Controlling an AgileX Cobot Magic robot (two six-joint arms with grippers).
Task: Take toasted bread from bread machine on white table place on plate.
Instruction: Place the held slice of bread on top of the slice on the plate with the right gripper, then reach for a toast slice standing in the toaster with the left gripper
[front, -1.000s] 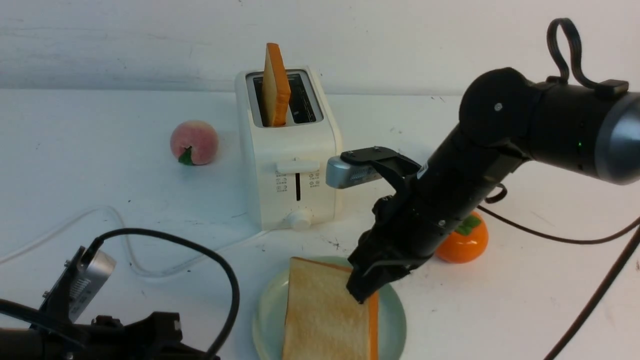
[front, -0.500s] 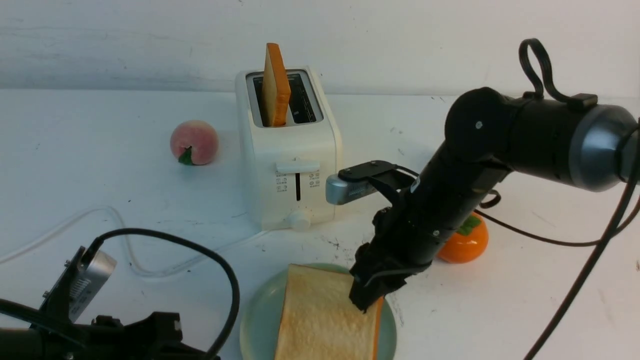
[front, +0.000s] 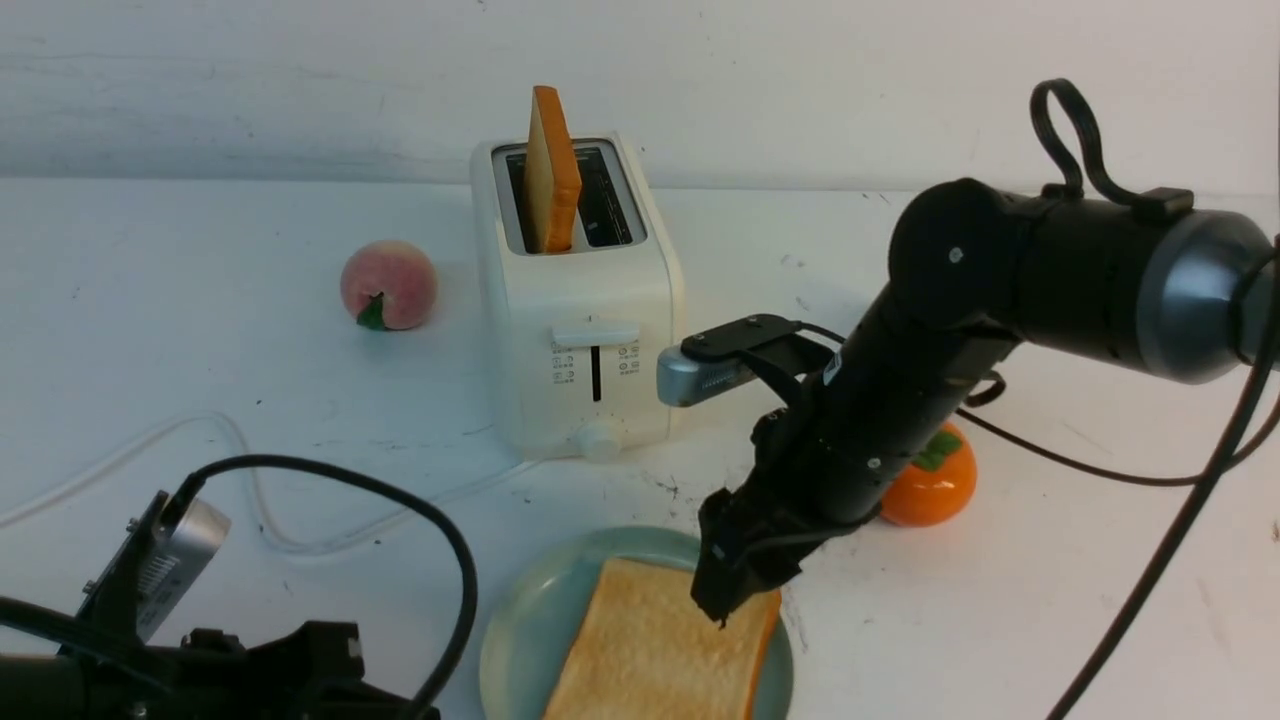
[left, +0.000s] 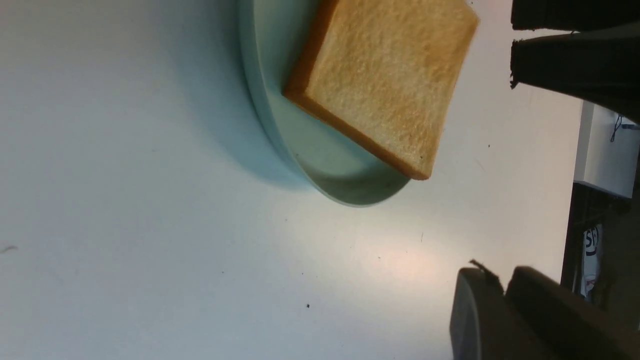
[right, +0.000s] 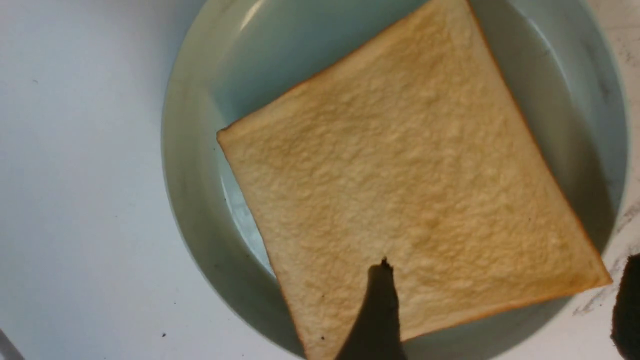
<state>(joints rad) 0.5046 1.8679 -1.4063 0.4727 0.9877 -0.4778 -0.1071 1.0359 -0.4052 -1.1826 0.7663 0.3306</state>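
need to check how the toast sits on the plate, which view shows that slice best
The right wrist view: nearly the whole top face of the slice shows over the plate. The front view cuts off its near part, with the right gripper in front; the left wrist view shows it only partly, crust included.

White scuffed table (front: 180, 370), toaster (front: 590, 350), peach (front: 389, 285), persimmon (front: 930, 480), pale blue-green plate (front: 520, 620), white cord (front: 300, 546)

One square slice of toasted bread (front: 670, 650), golden-tan with orange-brown crust, lies flat and turned askew on the round pale blue-green plate (front: 530, 610); the other slice (front: 553, 180) stands upright in the white two-slot toaster (front: 590, 300) on the scuffed white table (front: 250, 370)
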